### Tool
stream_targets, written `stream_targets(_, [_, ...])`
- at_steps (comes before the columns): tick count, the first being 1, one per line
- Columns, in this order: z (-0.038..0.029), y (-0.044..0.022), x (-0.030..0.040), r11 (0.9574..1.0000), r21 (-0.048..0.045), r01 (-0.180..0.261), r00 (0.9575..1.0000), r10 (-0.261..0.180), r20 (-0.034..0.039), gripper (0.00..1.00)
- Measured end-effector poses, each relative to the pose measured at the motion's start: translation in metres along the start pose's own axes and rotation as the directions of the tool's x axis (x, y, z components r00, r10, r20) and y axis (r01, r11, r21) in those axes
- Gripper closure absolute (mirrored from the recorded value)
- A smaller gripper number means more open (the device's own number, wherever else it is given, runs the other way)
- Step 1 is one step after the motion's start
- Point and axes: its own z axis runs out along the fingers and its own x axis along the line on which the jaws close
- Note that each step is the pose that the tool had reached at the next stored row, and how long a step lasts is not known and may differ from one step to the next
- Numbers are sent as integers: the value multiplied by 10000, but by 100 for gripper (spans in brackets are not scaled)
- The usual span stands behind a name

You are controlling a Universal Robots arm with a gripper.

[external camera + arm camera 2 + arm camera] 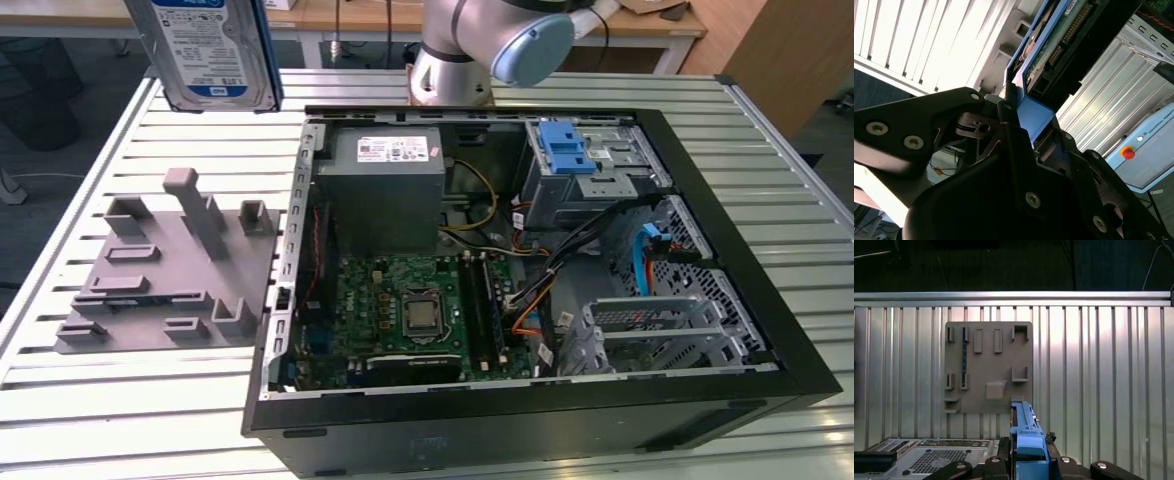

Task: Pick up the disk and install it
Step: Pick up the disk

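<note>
In the exterior view one disk (207, 50) hangs upright, label facing out, high at the exterior view's left. It is outside the single open computer case (534, 400) and clear of the slatted metal table (134, 420). One grey fixture board (167, 275) with several upright holders lies on the table just beside the case, on the exterior view's left. Inside the case are one grey power supply (387, 190), one green motherboard (414, 310) and one metal drive cage (587, 160) with a blue latch. The arm (467, 50) rises behind the case. In the second wrist view the gripper (1019, 112) is clenched on the disk (1054, 45), its two black fingers (999, 107) pressing a blue carrier rail. The drive's circuit-board side and connector row face the camera, and one box with a red button (1128, 152) stands beyond. In the first wrist view the gripper (1026, 452) clamps the blue-railed edge of the disk (1024, 422) above the table (1104, 365). The fixture board (989, 367) lies flat beneath, and one corner of the case (919, 455) is near it.
</note>
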Motion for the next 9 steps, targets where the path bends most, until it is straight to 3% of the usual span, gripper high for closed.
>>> stream_targets(9, [-1,-50,-1,10000,0,0,10000,0,0,63])
